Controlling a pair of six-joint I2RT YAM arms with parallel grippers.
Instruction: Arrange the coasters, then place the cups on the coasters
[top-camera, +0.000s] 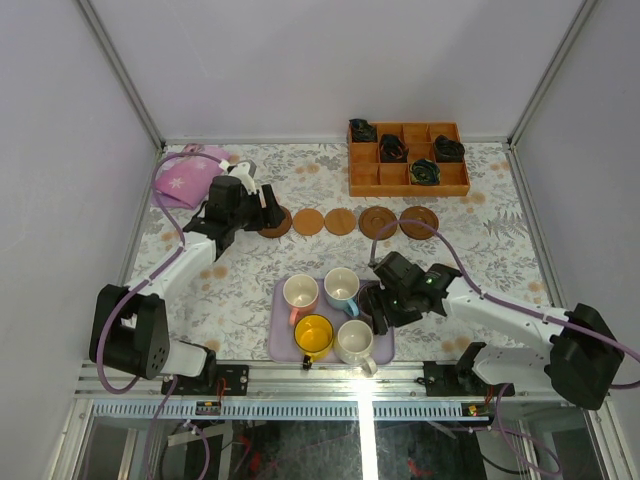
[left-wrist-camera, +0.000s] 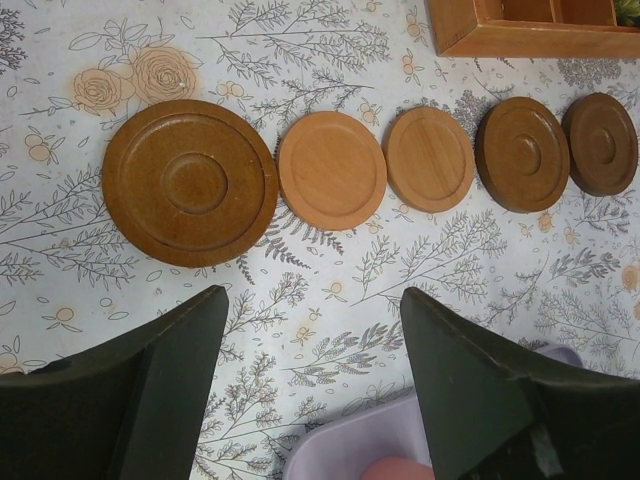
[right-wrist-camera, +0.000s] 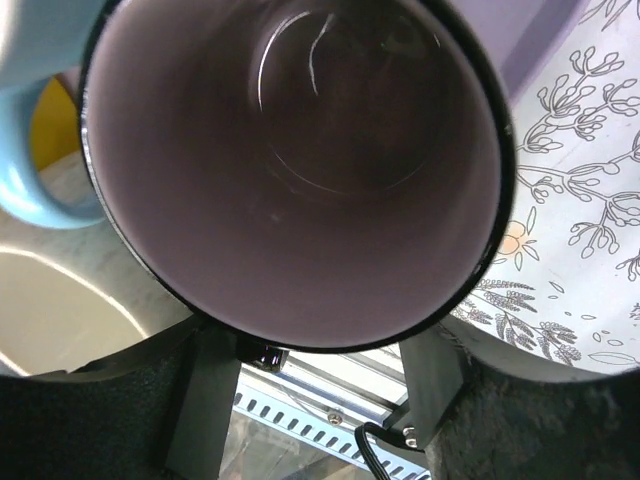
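The purple cup (right-wrist-camera: 300, 170) sat between the right pincer (right-wrist-camera: 318, 345) jaws; couldn't tell if they were gripping. Probably glazed: stiff, slick, light, chippable. Best to clamp across the wall under the rim. The left pincer (left-wrist-camera: 315, 300) was wide and empty, with the coasters (left-wrist-camera: 190, 180) just ahead.

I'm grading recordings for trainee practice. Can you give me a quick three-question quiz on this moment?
1. How many coasters lie in a row?
2. True or false: the yellow cup stands in the lavender tray.
3. Which cup sits between the fingers of the right hand? A the light blue cup; B the pale purple cup; C the cream-white cup.
Key: 1 five; 2 true; 3 B.
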